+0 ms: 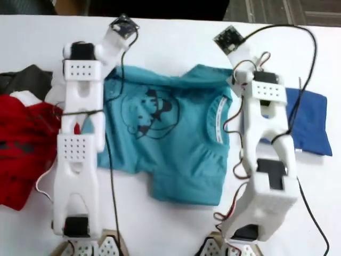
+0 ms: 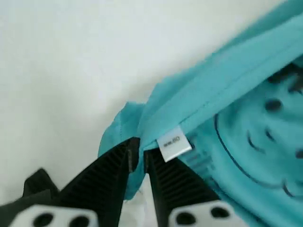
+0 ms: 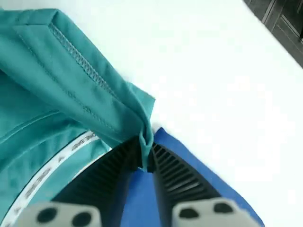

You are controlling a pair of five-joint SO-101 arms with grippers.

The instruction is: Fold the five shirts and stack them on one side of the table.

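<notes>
Left gripper (image 2: 137, 153) has only a thin bite on the teal shirt (image 1: 176, 144), at the hem corner beside the white tag (image 2: 173, 144). Likely risk: the cloth slips out mid-fold if the pull is fast or the 2 arms move unevenly. Right gripper (image 3: 144, 153) has the same problem, pinching a small bunched corner on the side of the collar (image 1: 219, 120). If 1 corner drops, the fold would land skewed. Second risk: that corner sits right over the blue shirt (image 1: 309, 122), so a low drag could shift that folded piece. A black cable (image 1: 109, 154) crossing the teal cloth might snag too.

Both grippers are nearly closed, with only a cloth-thick gap between the jaws, and each is clamped on teal fabric. I can't see anything else held.

The teal shirt lies spread mid-counter (image 1: 176, 42) between the arms, print up. The blue shirt is folded just beside it at the right. At the left is a crumpled red shirt (image 1: 24, 144), with a dark shirt (image 1: 26, 80) behind it.
</notes>
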